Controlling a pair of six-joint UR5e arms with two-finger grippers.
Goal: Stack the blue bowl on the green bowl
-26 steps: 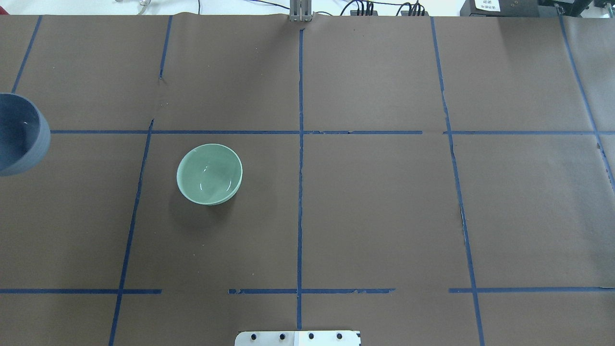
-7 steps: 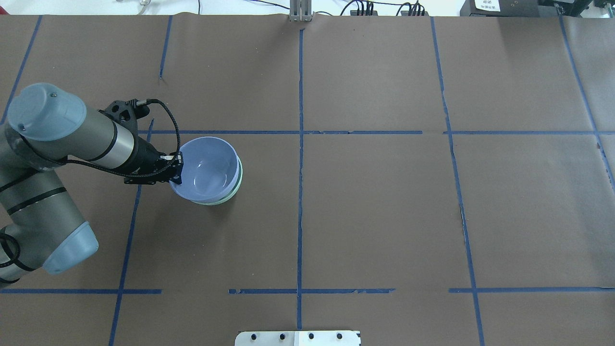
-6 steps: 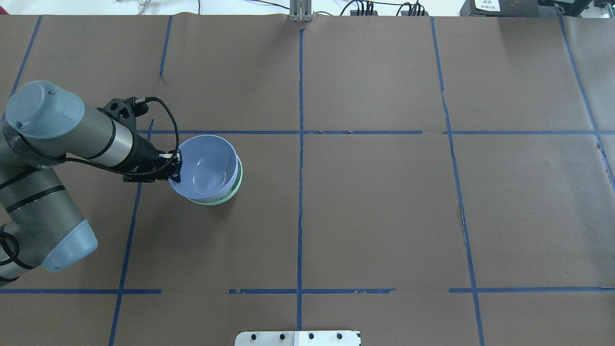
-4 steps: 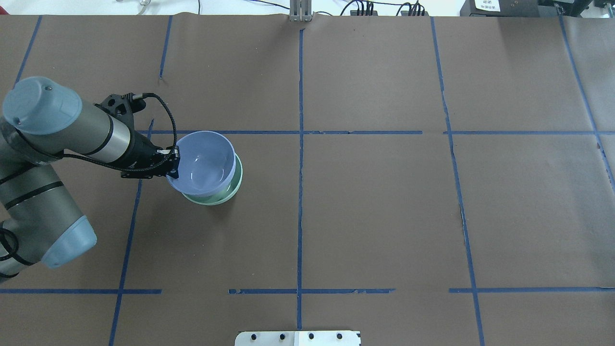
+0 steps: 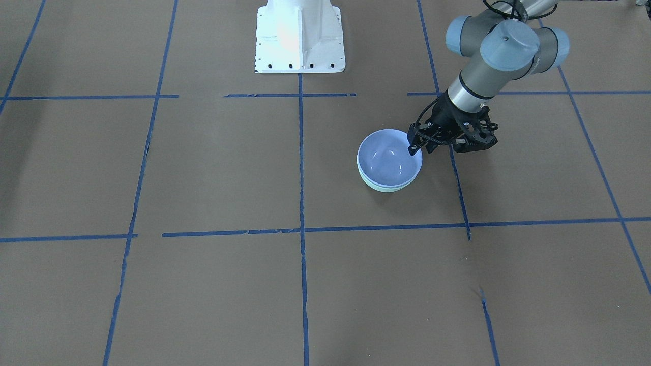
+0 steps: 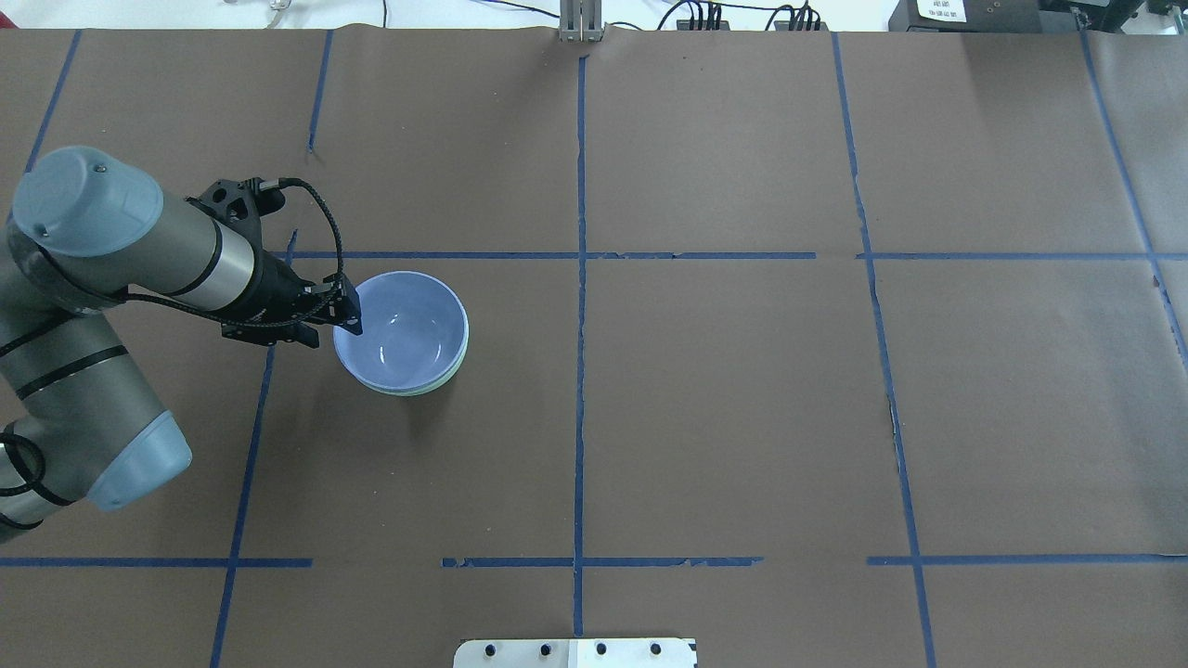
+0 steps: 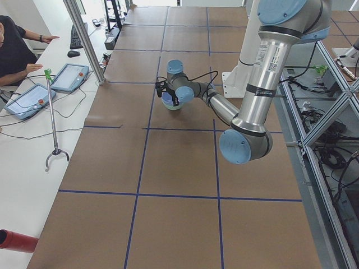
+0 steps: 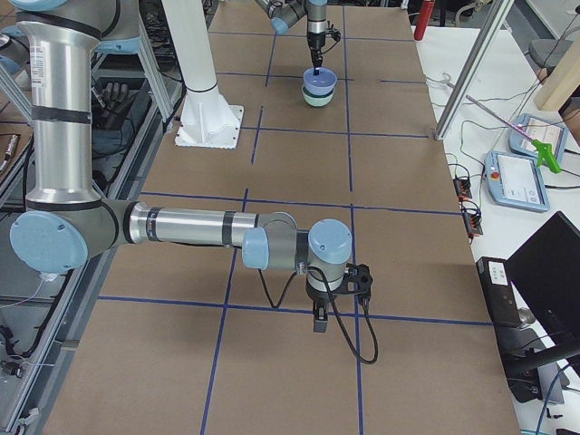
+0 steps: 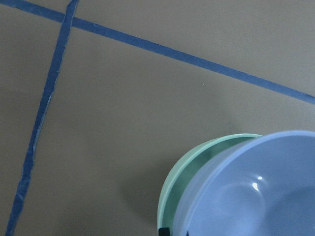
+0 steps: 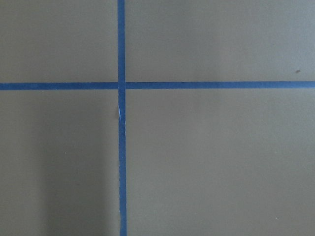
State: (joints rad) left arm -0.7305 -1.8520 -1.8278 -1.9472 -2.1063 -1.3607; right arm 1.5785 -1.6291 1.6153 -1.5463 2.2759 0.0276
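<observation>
Counter [image 6: 742, 417]: brown paper crossed by blue tape lines; we see both bowls together in its left half, on the robot's left of the middle tape line
Left arm [image 6: 139, 250]: we see it come in from the left edge and reach toward the middle, its wrist ending at the bowls; it is by far the nearer arm
Right hand [image 8: 319, 317]: it hangs low over bare paper at the far end of the counter, well apart from the bowls; we cannot tell whether it is open or closed
Green bowl [image 9: 173, 204]: upright on the counter, underneath; we see only a crescent of it around the blue one
Blue bowl [image 6: 401, 329]: upright, nested inside the green bowl, their rims nearly lined up; we judge the stack made
Left hand [image 6: 342, 320]: astride the blue bowl's rim on the robot's left side, one finger inside and one outside; we read it as open
Outer fingertip [image 9: 165, 231]: a strip of green shows between it and the blue wall
Key relation: the bowls lie to the hand's right, toward the counter's middle, so we judge the hand should rise straight up, or it may drag the rim
</observation>
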